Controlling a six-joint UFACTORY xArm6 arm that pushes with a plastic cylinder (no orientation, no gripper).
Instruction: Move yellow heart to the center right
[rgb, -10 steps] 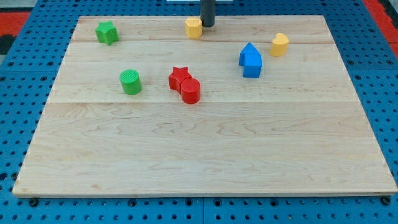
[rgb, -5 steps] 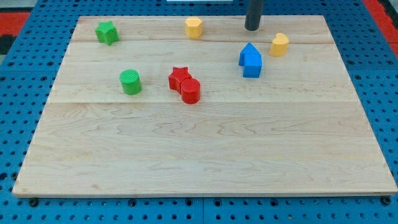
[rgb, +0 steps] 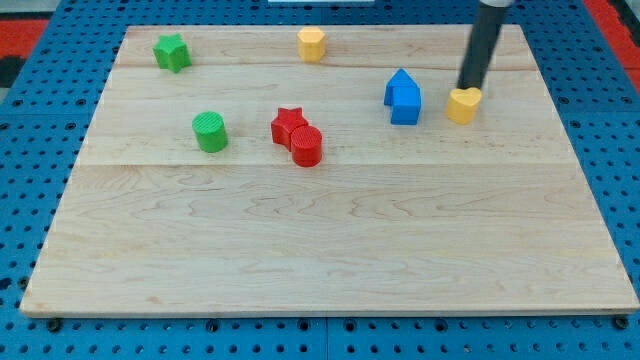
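Rod end, no gripper fitted: my tip (rgb: 467, 87) rests at the upper edge of the yellow heart (rgb: 462, 105), touching it or as near as can be told; nothing is grasped, contact being push-only. Rod body: dark, straight, leaning slightly toward the view's right as it rises out of the top of the view.

Item 1. Yellow heart: on the right part of the wooden board (rgb: 330, 260), in its upper half, just right of the blue blocks and apart from them.

Item 2. Two blue blocks: a cube, with a triangular block against it just behind, standing left of the yellow heart and of my tip.

Item 3. Second yellow block (rgb: 312, 44): near the board's top edge, about the middle of its width, well apart from my tip; exact shape cannot be made out.

Item 4. Red star (rgb: 289, 124): left of the board's middle, touching the red cylinder.

Item 5. Red cylinder (rgb: 307, 146): just below and right of the red star, against it.

Item 6. Green cylinder (rgb: 210, 132): left of the red pair, apart from them.

Item 7. Green star (rgb: 172, 51): top left corner area of the board, standing alone.

Support: pale wooden board lying on a blue perforated surface (rgb: 40, 200), which shows on all sides of it.
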